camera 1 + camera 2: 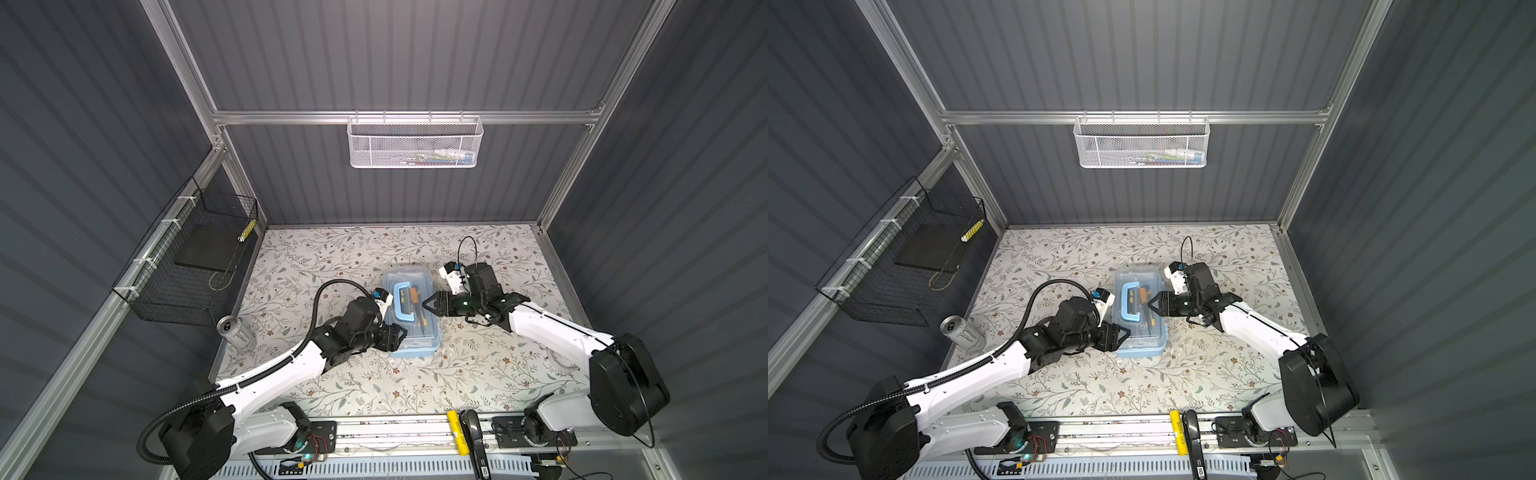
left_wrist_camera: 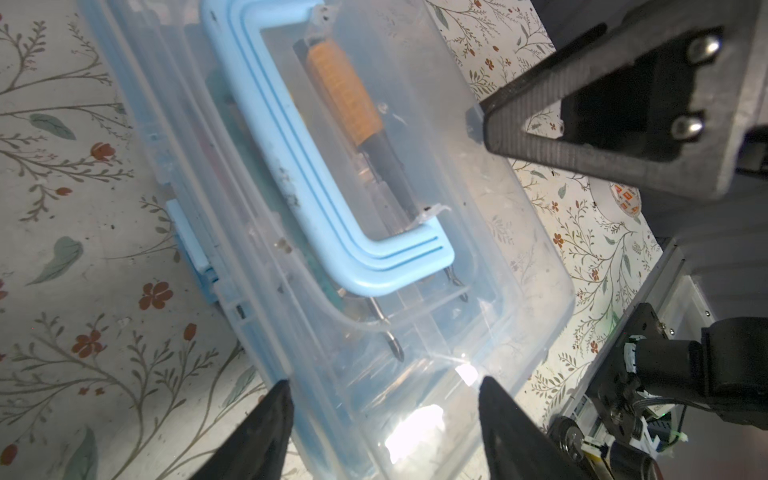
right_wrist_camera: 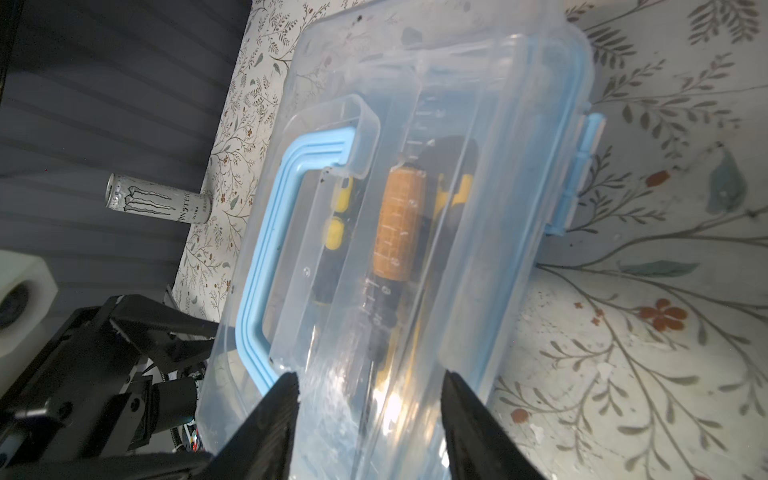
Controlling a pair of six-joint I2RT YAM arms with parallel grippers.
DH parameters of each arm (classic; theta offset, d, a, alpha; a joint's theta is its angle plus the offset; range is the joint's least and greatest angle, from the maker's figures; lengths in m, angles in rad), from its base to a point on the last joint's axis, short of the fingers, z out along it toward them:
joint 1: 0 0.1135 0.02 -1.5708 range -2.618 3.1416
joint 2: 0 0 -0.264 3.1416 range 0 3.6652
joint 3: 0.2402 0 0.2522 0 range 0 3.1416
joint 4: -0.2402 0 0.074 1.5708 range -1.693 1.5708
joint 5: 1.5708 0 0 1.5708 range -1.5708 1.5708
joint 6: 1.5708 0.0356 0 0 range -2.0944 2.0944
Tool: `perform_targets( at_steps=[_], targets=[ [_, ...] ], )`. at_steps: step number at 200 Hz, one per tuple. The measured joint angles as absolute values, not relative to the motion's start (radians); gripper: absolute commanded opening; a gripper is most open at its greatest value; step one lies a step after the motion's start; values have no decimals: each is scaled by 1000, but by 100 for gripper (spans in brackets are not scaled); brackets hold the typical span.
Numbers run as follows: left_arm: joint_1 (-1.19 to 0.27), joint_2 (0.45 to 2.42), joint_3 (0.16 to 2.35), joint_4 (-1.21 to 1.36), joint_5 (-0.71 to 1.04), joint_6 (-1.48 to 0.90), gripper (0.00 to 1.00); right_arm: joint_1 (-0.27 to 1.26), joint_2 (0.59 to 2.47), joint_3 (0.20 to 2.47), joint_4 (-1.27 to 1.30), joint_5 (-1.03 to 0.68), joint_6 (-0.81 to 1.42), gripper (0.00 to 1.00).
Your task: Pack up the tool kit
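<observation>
The tool kit (image 1: 415,336) (image 1: 1144,338), a light-blue box with a clear lid, lies closed in the middle of the floral table. Its blue handle (image 1: 405,305) (image 2: 303,166) (image 3: 262,249) lies flat on the lid. An orange-handled screwdriver (image 2: 345,91) (image 3: 399,224) and yellow-and-black tools show through the lid. My left gripper (image 1: 401,332) (image 2: 382,384) sits at the box's near left corner, open, fingers over the lid. From the right side of the box my right gripper (image 1: 428,305) (image 3: 370,380) reaches in, open, with its fingers spread above the lid.
A white drink can (image 1: 235,330) stands left of the box. A black wire basket (image 1: 187,266) hangs on the left wall and a white mesh basket (image 1: 413,143) on the back rail. A yellow tool (image 1: 457,432) lies on the front rail.
</observation>
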State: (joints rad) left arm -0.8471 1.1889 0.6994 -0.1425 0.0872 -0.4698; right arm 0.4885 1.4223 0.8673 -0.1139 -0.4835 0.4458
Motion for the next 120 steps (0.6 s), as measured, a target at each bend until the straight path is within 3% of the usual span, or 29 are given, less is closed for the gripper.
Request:
perform_targets(
  at_steps=[49, 84, 120],
  targets=[
    [-977, 1325, 799, -155, 47, -477, 75, 442, 1430, 931, -226, -446, 348, 59],
    [-996, 1362, 820, -176, 3, -461, 99, 426, 1426, 952, -276, -471, 310, 60],
    [-996, 1210, 807, -245, -185, -427, 100, 394, 1427, 981, -304, -538, 293, 59]
  ],
)
